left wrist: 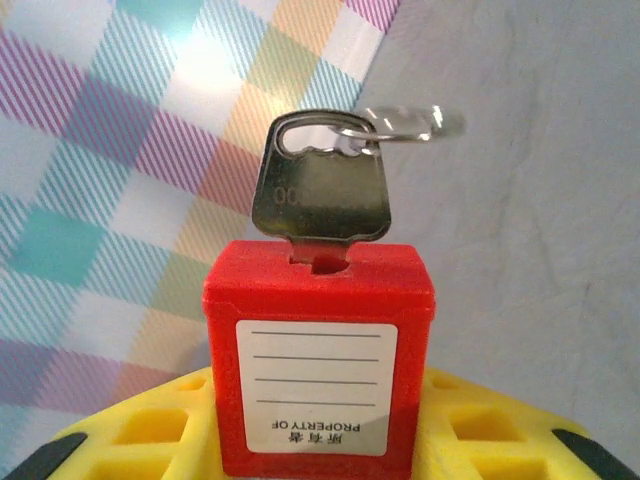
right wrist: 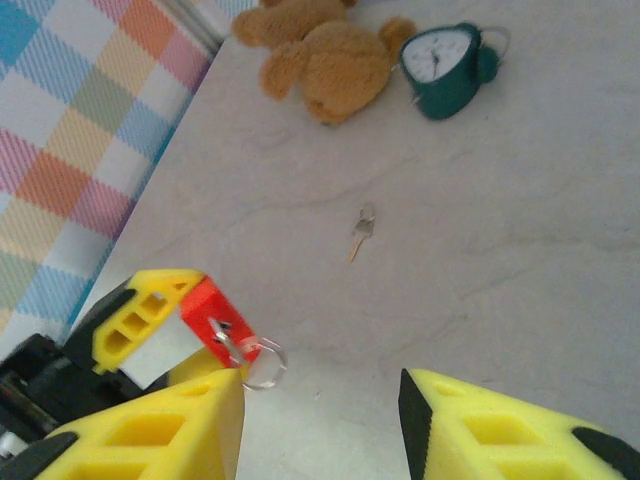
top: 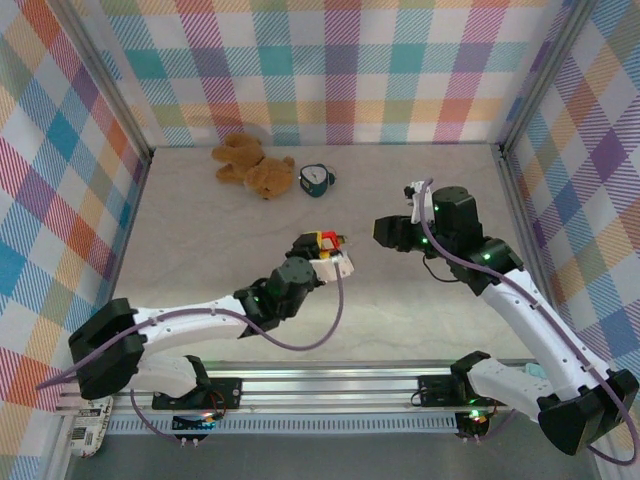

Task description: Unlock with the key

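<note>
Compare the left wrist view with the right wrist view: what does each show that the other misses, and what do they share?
Left wrist, not right: the readable PROPERTY OF label on the red padlock. Right wrist, not left: a teddy bear, a green alarm clock, what looks like a spare key on the table. Shared: the padlock, the key in it, its ring.

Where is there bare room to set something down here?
Bare tabletop lies along the left wall, nearer than the brown teddy bear, and at the back right past the teal alarm clock. The middle is crowded: the left hand grips a red padlock, the open right hand is close by, and a small loose silvery key lies toward the clock.
</note>
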`<state>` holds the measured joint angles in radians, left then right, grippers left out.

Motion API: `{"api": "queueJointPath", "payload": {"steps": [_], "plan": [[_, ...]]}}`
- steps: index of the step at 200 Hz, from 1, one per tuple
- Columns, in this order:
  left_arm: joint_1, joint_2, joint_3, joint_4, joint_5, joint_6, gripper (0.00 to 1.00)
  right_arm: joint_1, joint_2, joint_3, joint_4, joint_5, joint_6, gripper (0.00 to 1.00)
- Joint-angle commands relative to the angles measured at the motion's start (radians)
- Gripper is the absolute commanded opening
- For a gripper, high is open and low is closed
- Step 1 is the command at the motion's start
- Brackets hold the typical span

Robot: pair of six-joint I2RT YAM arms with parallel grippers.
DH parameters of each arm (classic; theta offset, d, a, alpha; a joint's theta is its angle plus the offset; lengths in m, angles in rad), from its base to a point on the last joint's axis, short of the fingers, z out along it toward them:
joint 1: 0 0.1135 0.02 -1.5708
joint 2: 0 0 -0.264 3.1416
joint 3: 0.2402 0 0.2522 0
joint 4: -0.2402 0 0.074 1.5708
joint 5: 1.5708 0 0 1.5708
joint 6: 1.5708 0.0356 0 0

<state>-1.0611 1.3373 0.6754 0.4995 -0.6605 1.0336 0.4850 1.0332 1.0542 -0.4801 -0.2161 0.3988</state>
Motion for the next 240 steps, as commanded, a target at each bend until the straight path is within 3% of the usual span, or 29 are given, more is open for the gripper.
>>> {"api": "queueJointPath", "payload": {"steps": [1,49,129,240], "plan": [[-0.051,0.042,-0.072,0.366,-0.109,0.34,0.26,-0.003,0.004,-0.011,-0.006,-0.132,-0.042,0.47],[-0.138,0.225,-0.18,0.848,-0.152,0.644,0.26,0.009,0.065,-0.032,-0.029,-0.225,-0.08,0.47],[-0.147,0.291,-0.183,0.847,-0.169,0.625,0.25,0.103,0.129,-0.06,-0.129,-0.11,-0.14,0.48],[-0.167,0.261,-0.192,0.848,-0.174,0.646,0.24,0.106,0.165,-0.034,-0.143,-0.008,-0.109,0.47]]}}
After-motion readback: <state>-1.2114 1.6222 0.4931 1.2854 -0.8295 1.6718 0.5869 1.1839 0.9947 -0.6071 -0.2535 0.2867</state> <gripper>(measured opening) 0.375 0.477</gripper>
